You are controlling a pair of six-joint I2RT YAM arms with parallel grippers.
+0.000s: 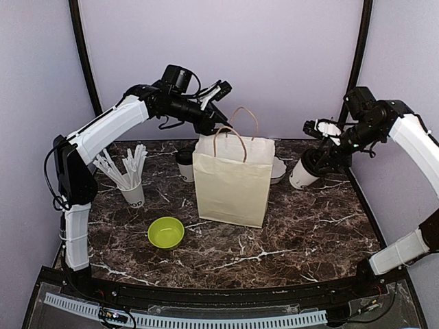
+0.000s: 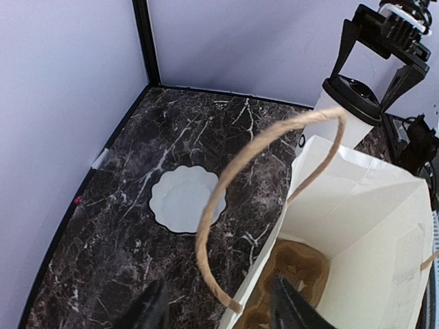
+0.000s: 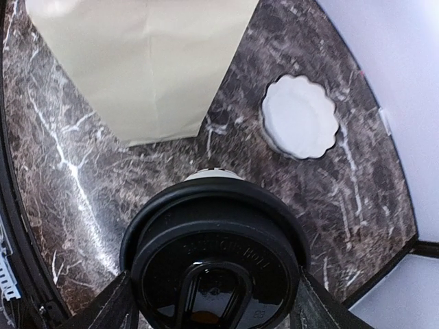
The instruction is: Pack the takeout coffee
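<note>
Left claw (image 2: 221,310) is up over the top of the paper bag (image 1: 230,188), centre of the overhead frame. In the left wrist view I see its 2 fingers (image 2: 151,307) apart at the bottom edge. The bag's near rim and the foot of one twine handle (image 2: 226,226) sit between them, with a gap on either side, so nothing is pinched.

Looking down into the open bag, I make out a brown moulded drink carrier (image 2: 295,267) at the bottom.

Right claw (image 1: 312,160) is clamped on the first coffee cup (image 1: 300,175), right of the bag in the overhead frame. The cup leans, top tipped to the right. I cannot tell whether its base touches the counter (image 1: 309,233). The right wrist view is filled by the black lid (image 3: 216,260), with a finger (image 3: 113,305) pressed at each side.

Second coffee cup (image 1: 184,166) stands upright just beside the bag's left edge, behind it, lid on. No claw is on it.

White scalloped dish (image 3: 300,116) lies flat between bag and first cup. Cup of straws (image 1: 132,193) is at left of frame, and the green bowl (image 1: 165,232) is below it, in front of the bag's left corner.
</note>
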